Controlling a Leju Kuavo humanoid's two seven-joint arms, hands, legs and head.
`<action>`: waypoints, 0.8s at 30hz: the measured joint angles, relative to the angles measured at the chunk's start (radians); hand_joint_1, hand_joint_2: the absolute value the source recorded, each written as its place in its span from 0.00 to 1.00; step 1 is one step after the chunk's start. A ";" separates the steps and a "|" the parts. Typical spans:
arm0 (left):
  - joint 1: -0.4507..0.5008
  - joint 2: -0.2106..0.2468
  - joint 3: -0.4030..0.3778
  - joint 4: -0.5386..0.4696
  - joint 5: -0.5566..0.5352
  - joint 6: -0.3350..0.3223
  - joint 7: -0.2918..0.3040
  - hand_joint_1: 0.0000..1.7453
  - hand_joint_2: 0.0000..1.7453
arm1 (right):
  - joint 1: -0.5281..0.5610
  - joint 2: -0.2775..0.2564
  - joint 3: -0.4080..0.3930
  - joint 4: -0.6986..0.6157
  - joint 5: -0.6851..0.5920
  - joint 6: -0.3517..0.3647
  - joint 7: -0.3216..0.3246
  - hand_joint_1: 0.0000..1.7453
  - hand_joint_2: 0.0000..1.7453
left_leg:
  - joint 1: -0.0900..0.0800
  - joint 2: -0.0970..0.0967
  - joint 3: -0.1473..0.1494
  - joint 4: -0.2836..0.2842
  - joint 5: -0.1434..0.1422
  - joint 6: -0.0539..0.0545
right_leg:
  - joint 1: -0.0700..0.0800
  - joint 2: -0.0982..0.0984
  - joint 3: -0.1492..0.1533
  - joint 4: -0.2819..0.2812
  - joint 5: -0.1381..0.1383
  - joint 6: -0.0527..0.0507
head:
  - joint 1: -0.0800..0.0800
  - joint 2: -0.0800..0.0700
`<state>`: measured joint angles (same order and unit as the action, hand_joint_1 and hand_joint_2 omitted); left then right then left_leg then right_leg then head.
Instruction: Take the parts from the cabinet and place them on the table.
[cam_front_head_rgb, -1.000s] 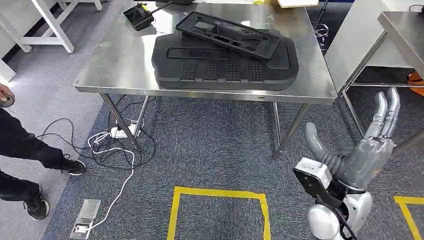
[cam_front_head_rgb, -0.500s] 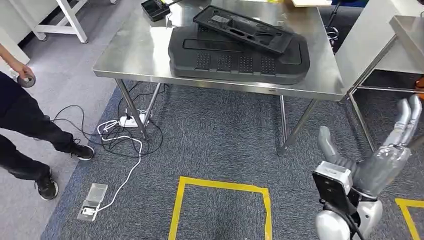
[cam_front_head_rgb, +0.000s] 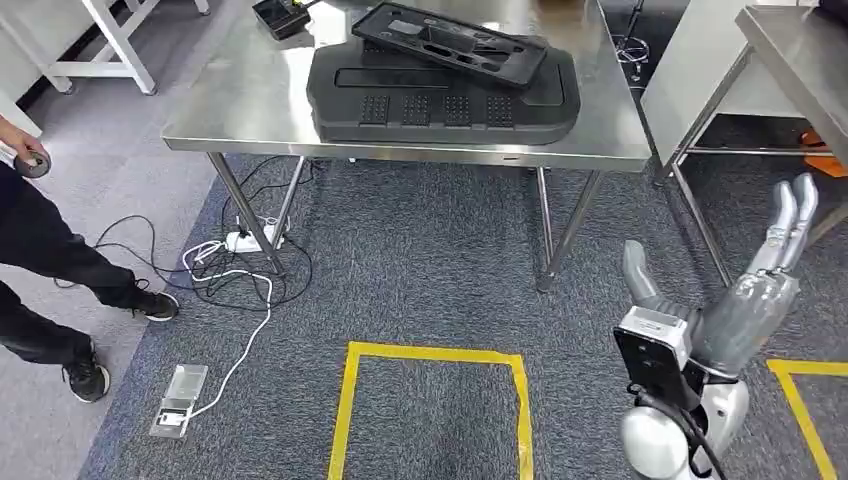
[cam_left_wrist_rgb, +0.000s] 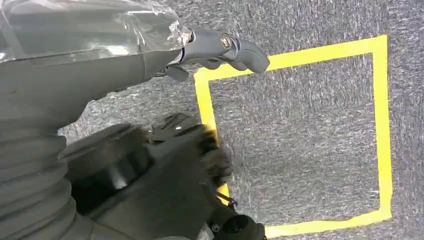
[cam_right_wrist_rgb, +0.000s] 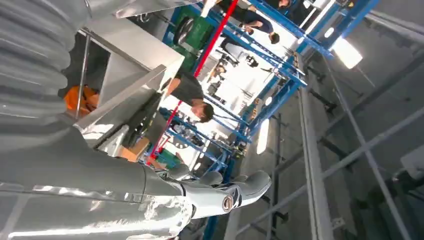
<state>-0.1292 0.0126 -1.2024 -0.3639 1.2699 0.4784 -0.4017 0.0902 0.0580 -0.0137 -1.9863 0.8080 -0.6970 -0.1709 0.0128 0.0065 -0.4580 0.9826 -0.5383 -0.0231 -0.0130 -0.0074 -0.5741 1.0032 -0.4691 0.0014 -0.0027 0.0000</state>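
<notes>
From the head camera I see the steel tabletop (cam_front_head_rgb: 250, 100) ahead of me, with two black parts on it. The big panel (cam_front_head_rgb: 440, 100) lies flat near the front edge, and the flatter frame (cam_front_head_rgb: 450, 45) rests on top of it, tilted across its back half. A small black tray (cam_front_head_rgb: 280, 15) sits at the far left corner, apart from both.

My right hand (cam_front_head_rgb: 745, 300) is raised at the lower right, well short of the table, holding nothing; its fingers (cam_front_head_rgb: 790, 215) point up, straight and close together, with the thumb set off to the side. The right wrist view looks up at blue racking and ceiling lights past the thumb (cam_right_wrist_rgb: 235, 192).

My left hand (cam_left_wrist_rgb: 150, 55) hangs over the carpet above a yellow tape square (cam_left_wrist_rgb: 295, 135); its fingers are open.

At the left edge a person (cam_front_head_rgb: 45, 250) in dark clothes stands on the carpet, holding a tape roll (cam_front_head_rgb: 35, 162). White cables (cam_front_head_rgb: 235, 275) lie by the table leg.
</notes>
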 joint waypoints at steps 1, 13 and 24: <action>-0.001 0.000 0.000 0.000 0.000 0.001 0.000 0.00 1.00 | 0.000 -0.002 0.000 0.000 0.000 0.000 0.000 0.00 1.00 | 0.001 0.000 -0.003 -0.001 -0.001 0.003 | -0.001 -0.001 -0.001 0.001 0.006 0.007 | 0.003 0.000; 0.002 0.000 -0.005 -0.002 -0.002 0.001 0.000 0.00 1.00 | 0.001 -0.016 0.000 0.000 -0.014 0.000 0.001 0.00 1.00 | -0.008 0.008 -0.107 0.011 0.069 0.049 | -0.005 0.002 0.030 0.131 -0.082 0.034 | 0.048 0.000; 0.004 0.000 -0.005 -0.008 -0.002 0.002 0.000 0.00 1.00 | 0.003 -0.018 -0.001 -0.005 -0.011 0.000 -0.010 0.00 1.00 | -0.001 0.000 -0.213 0.279 -0.095 -0.012 | -0.001 -0.002 0.065 -0.031 -0.030 -0.021 | 0.024 0.000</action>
<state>-0.1249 0.0130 -1.2070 -0.3716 1.2676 0.4799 -0.4017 0.0930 0.0404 -0.0149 -1.9913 0.7973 -0.6973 -0.1805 0.0117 0.0067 -0.6715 1.2617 -0.6332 -0.0353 -0.0143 -0.0097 -0.5094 0.9721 -0.4988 -0.0194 0.0217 0.0000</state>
